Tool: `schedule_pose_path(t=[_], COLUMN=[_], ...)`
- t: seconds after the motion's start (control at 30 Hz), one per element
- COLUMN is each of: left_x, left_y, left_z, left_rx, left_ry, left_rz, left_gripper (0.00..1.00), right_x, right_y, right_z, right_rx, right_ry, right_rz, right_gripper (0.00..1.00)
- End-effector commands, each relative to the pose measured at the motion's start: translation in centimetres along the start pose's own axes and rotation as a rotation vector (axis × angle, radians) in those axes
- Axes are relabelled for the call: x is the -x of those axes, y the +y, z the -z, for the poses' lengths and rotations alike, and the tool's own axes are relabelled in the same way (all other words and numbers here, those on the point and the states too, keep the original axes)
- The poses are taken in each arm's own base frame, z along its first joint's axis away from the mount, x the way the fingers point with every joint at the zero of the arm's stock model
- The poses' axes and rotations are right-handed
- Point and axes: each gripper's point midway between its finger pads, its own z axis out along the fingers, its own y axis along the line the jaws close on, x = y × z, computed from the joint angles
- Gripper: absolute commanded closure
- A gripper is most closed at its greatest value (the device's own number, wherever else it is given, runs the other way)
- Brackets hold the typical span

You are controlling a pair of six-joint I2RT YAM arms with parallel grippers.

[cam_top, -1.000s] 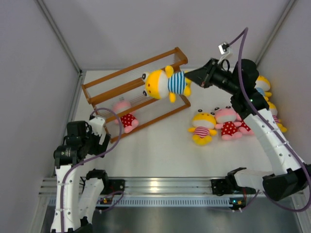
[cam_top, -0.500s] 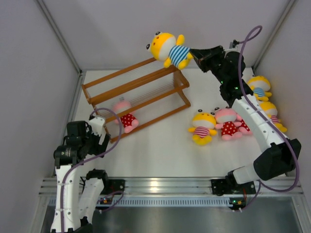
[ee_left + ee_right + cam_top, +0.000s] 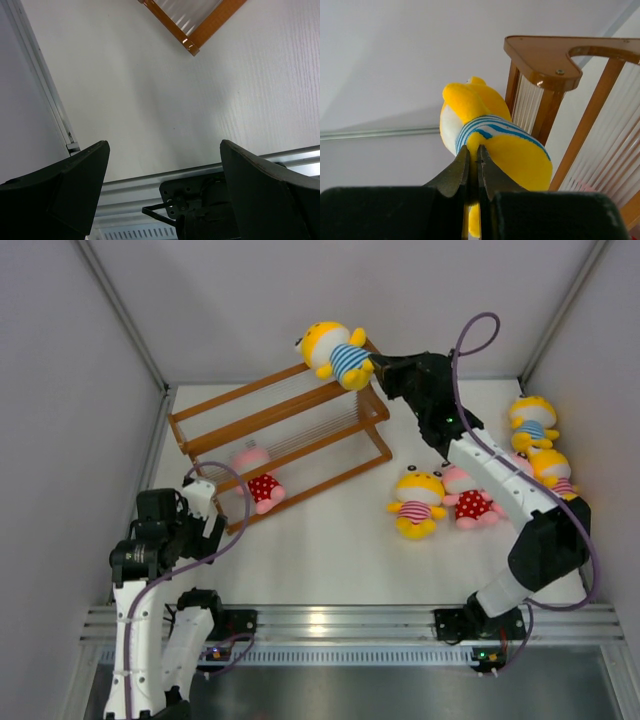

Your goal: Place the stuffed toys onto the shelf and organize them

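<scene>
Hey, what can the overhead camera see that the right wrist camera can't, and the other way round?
Only the top external view shows the left arm and the loose toys on the table at the right, among them a yellow plush in a pink-striped shirt. Only the right wrist view shows the small screw in the rack's end piece. Both show the right gripper shut on the yellow plush in a blue-striped shirt, at the top end of the orange-brown wooden rack.
</scene>
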Motion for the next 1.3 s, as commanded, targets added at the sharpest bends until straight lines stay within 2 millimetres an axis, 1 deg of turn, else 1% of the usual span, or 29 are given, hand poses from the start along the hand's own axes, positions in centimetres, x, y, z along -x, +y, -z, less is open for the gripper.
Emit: schedule_pose_path(t=[0.0, 0.07, 0.2, 0.23, 0.27, 0.3, 0.33, 0.37, 0.43, 0.47, 0.5, 0.53, 0.57, 0.6, 0.67, 0.7, 0.73, 0.77, 0.83, 0.87, 0.9, 0.93, 0.97, 1.03, 1.07, 1.13, 1.17, 1.23, 1.27], left_x=[2.0, 2.0, 1.9, 1.8, 1.7, 1.7, 1.7, 1.7, 1.8, 1.8, 1.8, 1.7, 1.7, 1.6, 1.6, 1.6, 1.6, 1.7, 1.8, 1.9, 1.9, 1.9, 1.9, 1.8, 1.8, 1.8, 1.8, 1.7, 1.7], left_y=[1.0, 1.0, 1.1, 1.1, 1.1, 1.1, 1.1, 1.1, 1.1, 1.1, 1.1, 1.1, 1.1, 1.2, 1.2, 1.3, 1.2, 1.2, 1.1, 1.0, 1.0, 0.9, 0.8, 0.8, 0.8, 0.8, 0.8, 0.8, 0.8], left_z=[1.0, 1.0, 1.1, 1.0, 1.1, 1.0, 1.0, 1.0, 1.0, 1.0, 1.0, 1.0, 1.0, 1.0, 1.0, 1.0, 1.1, 1.0, 1.1, 1.1, 1.1, 1.1, 1.1, 1.0, 1.0, 0.9, 0.9, 0.8, 0.8], left_rx=[0.042, 0.043, 0.052, 0.052, 0.054, 0.051, 0.052, 0.051, 0.048, 0.049, 0.051, 0.053, 0.054, 0.059, 0.059, 0.061, 0.059, 0.055, 0.049, 0.045, 0.042, 0.040, 0.034, 0.030, 0.030, 0.028, 0.030, 0.031, 0.028], left_ry=[-0.075, -0.075, -0.076, -0.071, -0.069, -0.070, -0.068, -0.068, -0.070, -0.072, -0.072, -0.069, -0.067, -0.065, -0.067, -0.067, -0.070, -0.073, -0.079, -0.081, -0.084, -0.084, -0.085, -0.082, -0.082, -0.078, -0.079, -0.075, -0.076], left_rz=[0.006, 0.003, 0.005, 0.001, 0.003, 0.001, 0.001, 0.002, 0.002, 0.001, -0.002, -0.002, -0.004, -0.002, -0.010, -0.010, -0.011, -0.012, -0.018, -0.020, -0.023, -0.023, -0.025, -0.028, -0.030, -0.037, -0.036, -0.036, -0.040], left_gripper=[0.02, 0.02, 0.02, 0.02, 0.02, 0.02, 0.02, 0.02, 0.02, 0.02, 0.02, 0.02, 0.02, 0.02, 0.02, 0.02, 0.02, 0.02, 0.02, 0.02, 0.02, 0.02, 0.02, 0.02, 0.02, 0.02, 0.02, 0.02, 0.02], right_x=[-1.1, -1.7, -2.1, -1.9, -1.8, -1.7, -1.6, -1.6, -1.0, -0.4, 0.1, 0.7, 1.0, 1.5, 2.0, 2.7, 2.9, 3.8, 4.8, 5.9, 6.8, 7.5, 8.8, 9.7, 10.4, 10.9, 11.7, 11.4, 10.6], right_y=[3.2, 3.2, 2.0, 1.7, 1.6, 1.5, 1.4, 1.5, 2.3, 2.9, 4.2, 4.6, 4.3, 5.0, 4.9, 5.0, 4.3, 3.0, 0.2, -3.1, -4.9, -6.9, -10.1, -14.1, -17.3, -20.3, -22.8, -25.0, -26.6], right_z=[0.4, 0.2, -0.1, -0.1, 0.1, 0.4, 0.5, 0.7, 1.8, 2.3, 3.4, 4.1, 4.7, 6.2, 7.9, 9.6, 10.4, 11.9, 13.1, 14.3, 14.8, 15.5, 16.6, 18.1, 19.2, 20.4, 21.4, 22.3, 22.8], right_rx=[0.052, 0.051, 0.010, 0.005, 0.005, 0.006, 0.006, 0.010, 0.031, 0.048, 0.076, 0.080, 0.064, 0.084, 0.099, 0.111, 0.098, 0.053, -0.030, -0.139, -0.199, -0.259, -0.347, -0.445, -0.506, -0.559, -0.612, -0.640, -0.647], right_ry=[-0.033, -0.033, -0.031, -0.041, -0.046, -0.049, -0.050, -0.051, -0.059, -0.073, -0.087, -0.109, -0.115, -0.124, -0.117, -0.124, -0.112, -0.110, -0.087, -0.069, -0.070, -0.061, -0.063, -0.022, 0.003, 0.042, 0.045, 0.085, 0.127], right_rz=[-0.099, -0.118, -0.126, -0.133, -0.133, -0.132, -0.126, -0.105, -0.049, -0.012, 0.026, 0.113, 0.161, 0.197, 0.325, 0.369, 0.466, 0.519, 0.657, 0.705, 0.740, 0.788, 0.800, 0.826, 0.806, 0.789, 0.757, 0.725, 0.707], right_gripper=[1.00, 1.00, 1.00, 0.96, 0.90, 0.80, 0.68, 0.52, 0.37, 0.34, 0.31, 0.27, 0.25, 0.22, 0.20, 0.18, 0.16, 0.16, 0.14, 0.14, 0.14, 0.10, 0.09, 0.08, 0.08, 0.09, 0.10, 0.12, 0.13])
